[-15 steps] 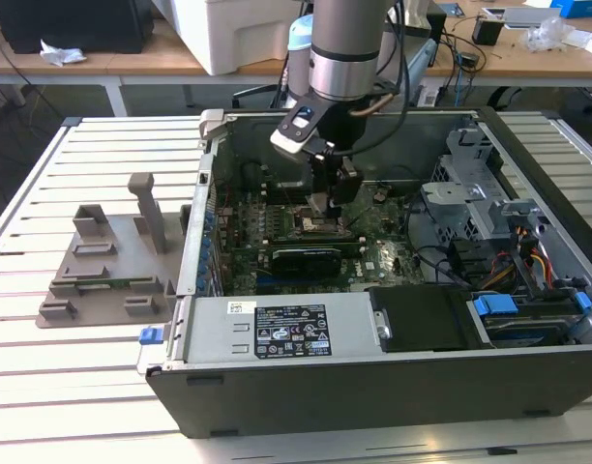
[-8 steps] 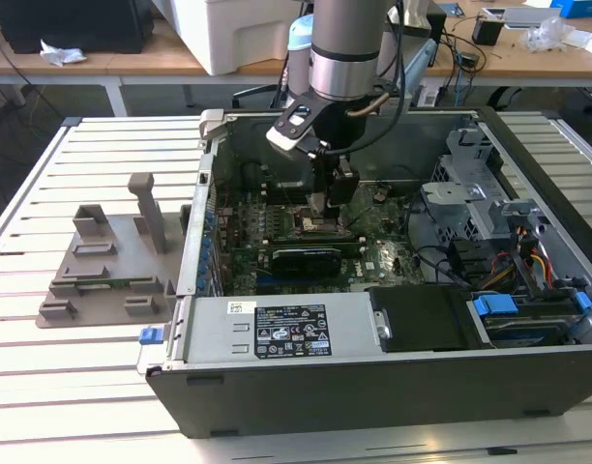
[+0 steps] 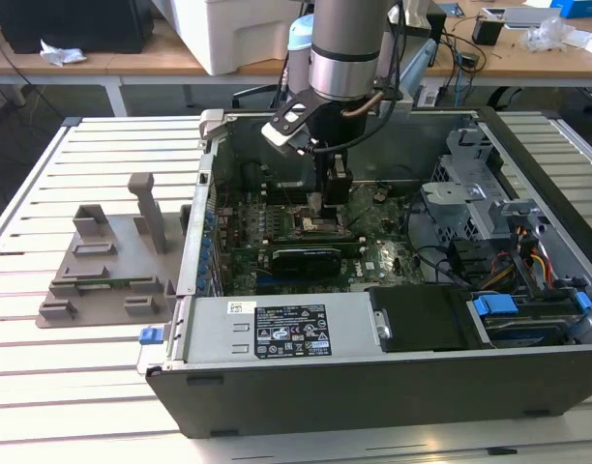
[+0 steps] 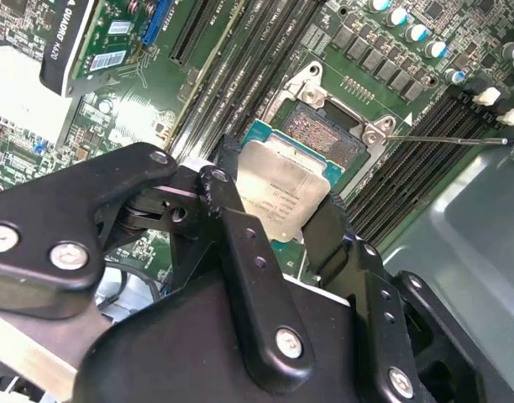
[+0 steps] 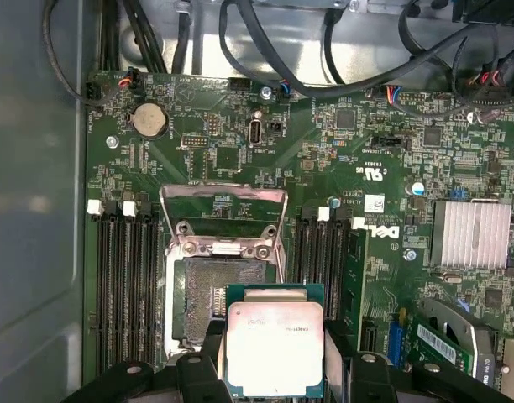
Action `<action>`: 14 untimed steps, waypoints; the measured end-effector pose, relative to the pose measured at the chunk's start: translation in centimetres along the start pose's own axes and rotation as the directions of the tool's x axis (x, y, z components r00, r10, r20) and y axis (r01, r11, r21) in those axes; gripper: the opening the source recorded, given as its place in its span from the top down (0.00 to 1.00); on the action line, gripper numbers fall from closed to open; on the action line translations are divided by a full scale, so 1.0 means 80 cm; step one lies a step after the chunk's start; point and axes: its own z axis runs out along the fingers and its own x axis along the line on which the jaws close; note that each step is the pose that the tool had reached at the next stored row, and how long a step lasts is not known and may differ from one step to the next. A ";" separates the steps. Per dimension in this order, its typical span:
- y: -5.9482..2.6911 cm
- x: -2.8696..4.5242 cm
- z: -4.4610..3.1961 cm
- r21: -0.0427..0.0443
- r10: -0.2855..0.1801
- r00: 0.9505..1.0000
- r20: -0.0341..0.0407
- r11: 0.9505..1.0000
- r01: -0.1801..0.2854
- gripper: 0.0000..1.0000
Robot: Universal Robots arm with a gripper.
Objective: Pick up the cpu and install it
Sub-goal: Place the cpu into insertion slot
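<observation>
Second wrist view: gripper (image 4: pixel 278 201) pinching cpu (image 4: pixel 284 186) by 2 opposite edges, metal top facing cam. Cpu sits just over open socket (image 4: pixel 326 133), covering part of it, not seated. First wrist view: load plate (image 5: pixel 223 214) flipped up, socket contacts bare. Exterior view: arm reaches down into open PC case (image 3: pixel 528 290) over mobo (image 3: pixel 383 256); grey tray (image 3: pixel 103 275) on table (image 3: pixel 44 387), at exterior view's left.

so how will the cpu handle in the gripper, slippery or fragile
Probably stiff: the cpu sits flat between the gripper's fingers with no sag. Its smooth metal top and thin edges suggest it could slip or twist if gripped loosely. Likely light but delicate, given the thin green board round the lid.
</observation>
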 end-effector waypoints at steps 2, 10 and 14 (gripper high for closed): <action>0.000 0.0000 0.0001 0.000 0.001 1.000 0.001 1.000 -0.001 0.45; 0.002 0.0156 0.0276 0.000 0.004 1.000 0.004 1.000 -0.004 0.45; 0.001 0.0207 0.0384 0.002 0.022 1.000 0.003 1.000 -0.022 0.45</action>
